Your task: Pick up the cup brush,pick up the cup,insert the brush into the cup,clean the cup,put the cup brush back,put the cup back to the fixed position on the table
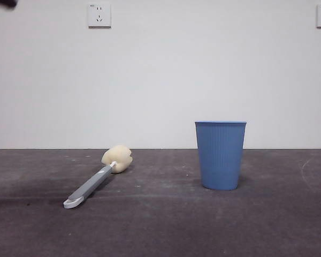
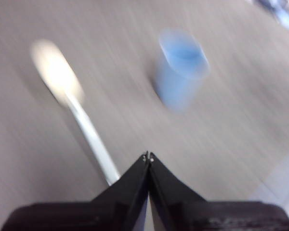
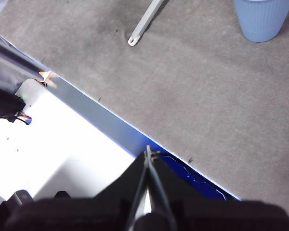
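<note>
Cup brush [image 1: 94,182] lies flat ahead of the closed, empty left gripper [image 2: 148,156] (cup [image 1: 220,155] farther off).

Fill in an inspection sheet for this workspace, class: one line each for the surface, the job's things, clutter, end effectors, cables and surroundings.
Surface: the table is dark grey-brown and matte, with pale scuffs.
Job's things: the cup brush lies flat, its sponge head towards the wall; the cup stands upright, apart from it.
Clutter: nothing seen.
End effectors: the left end effector is shut and empty, above the table near the brush handle, picture blurred; the right end effector is shut and empty, over the table's edge, away from both things.
Cables: wires at a dark fitting beside the table.
Surroundings: a plain white wall with two sockets.
</note>
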